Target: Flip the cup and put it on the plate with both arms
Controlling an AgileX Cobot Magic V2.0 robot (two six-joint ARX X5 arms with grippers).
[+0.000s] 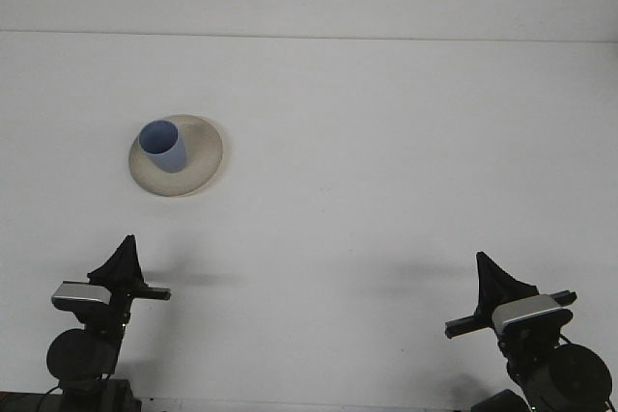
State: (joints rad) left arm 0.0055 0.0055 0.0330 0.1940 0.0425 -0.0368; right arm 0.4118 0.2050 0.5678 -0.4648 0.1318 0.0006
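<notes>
Light-blue plastic cup (pixel 163 146) stands mouth-up on the round beige plate (pixel 200 156), upper left; left pincer (pixel 123 260) and right pincer (pixel 493 279) sit low, both pressed together.

even, bright overhead light on the white table (pixel 386 142), faint soft shadows, no glare, slightly soft focus.

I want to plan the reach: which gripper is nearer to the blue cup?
Left. The left gripper sits almost straight below the blue cup on the plate; the right gripper is far across the table.
</notes>
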